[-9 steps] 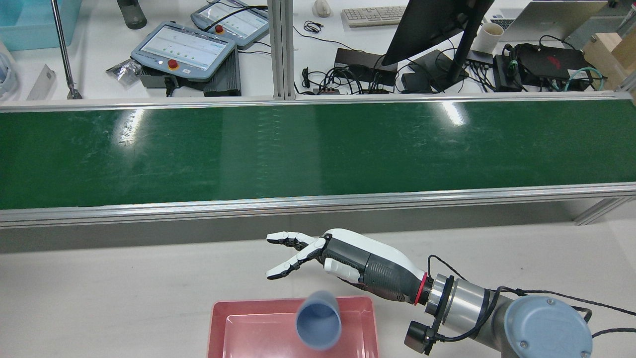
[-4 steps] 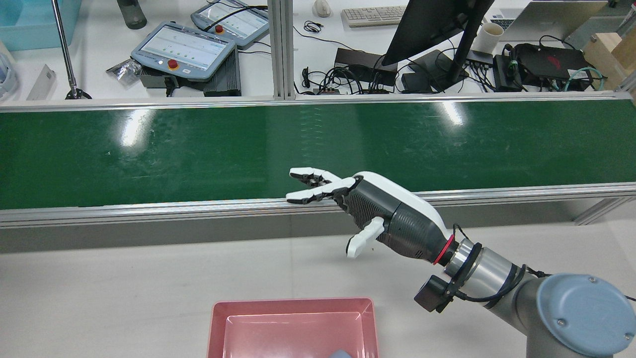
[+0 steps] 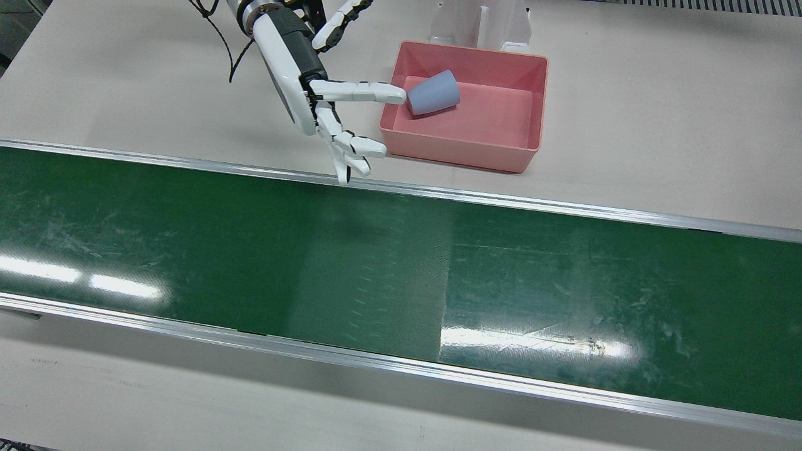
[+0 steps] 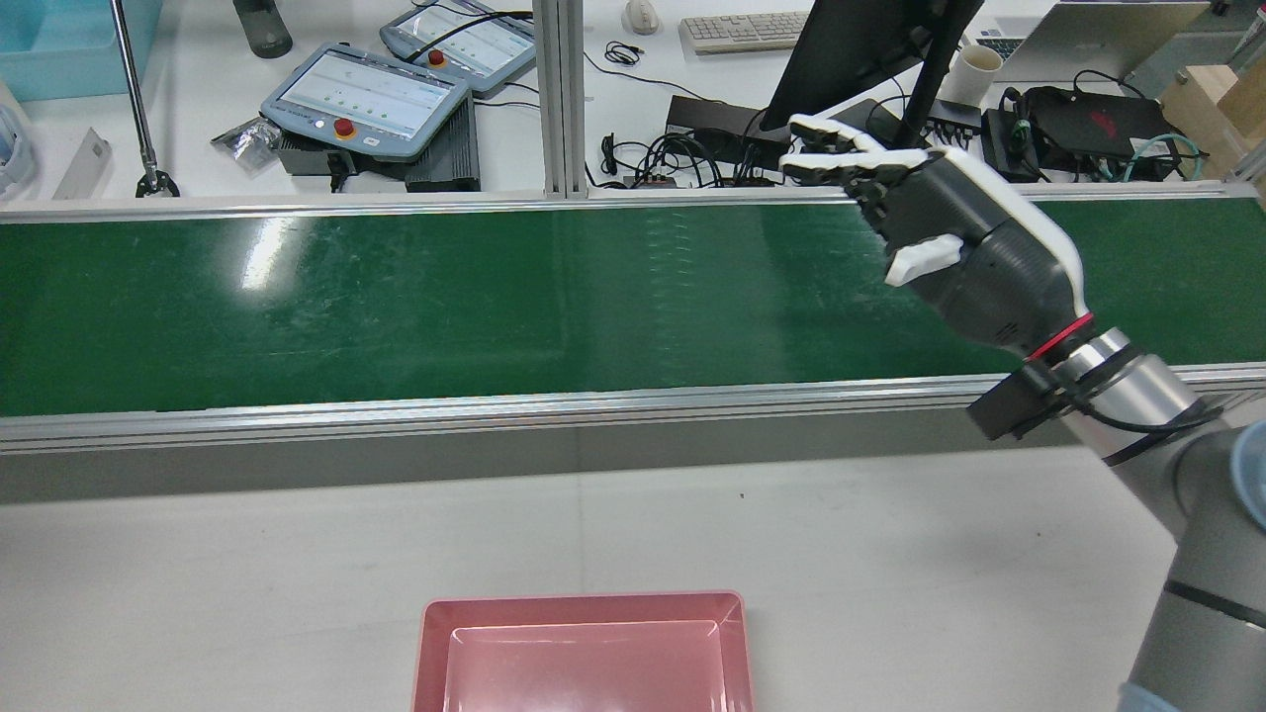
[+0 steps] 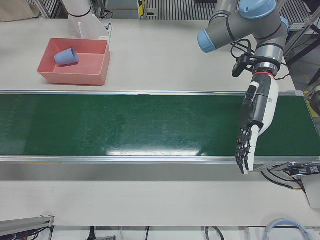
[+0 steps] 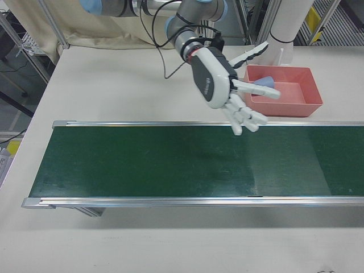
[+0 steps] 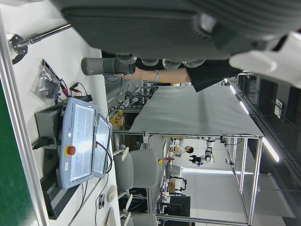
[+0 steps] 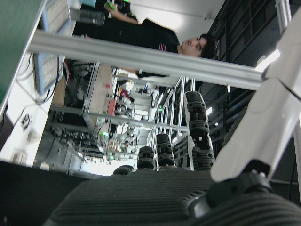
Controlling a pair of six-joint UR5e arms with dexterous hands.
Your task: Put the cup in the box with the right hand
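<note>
1. The blue cup (image 3: 432,93) lies on its side inside the pink box (image 3: 460,150), close to the box's wall on the robot's right-hand side. Nothing holds it.
2. The box stands on the pale table (image 3: 658,125), between the arm pedestals and the long green conveyor belt (image 3: 376,263).
3. The right robot hand (image 3: 319,100) is empty, with its fingers spread wide apart. In the front view it sits just beside the box, with some fingers reaching toward the belt's metal rail.
4. In that view one fingertip overlaps the cup's rim. Whether it touches cannot be told. In the rear view the right robot hand (image 4: 949,237) looks raised well above the table, so it is probably clear.
5. The left robot hand (image 5: 255,120) stretches out over the belt, far from the box. Its fingers are straight and it holds nothing.
6. Judged from this, the placing is essentially finished and only a clean retreat is left.
7. To do that well, the fingers should be kept spread so nothing hooks the cup again.
8. The hand should go upward and away from the box, not sideways across its wall, since a knock could shift the box.
9. It should also stay clear of the belt rail, which lies near the extended fingers.
10. The cup looks light and rounded, so a brush could roll it.
</note>
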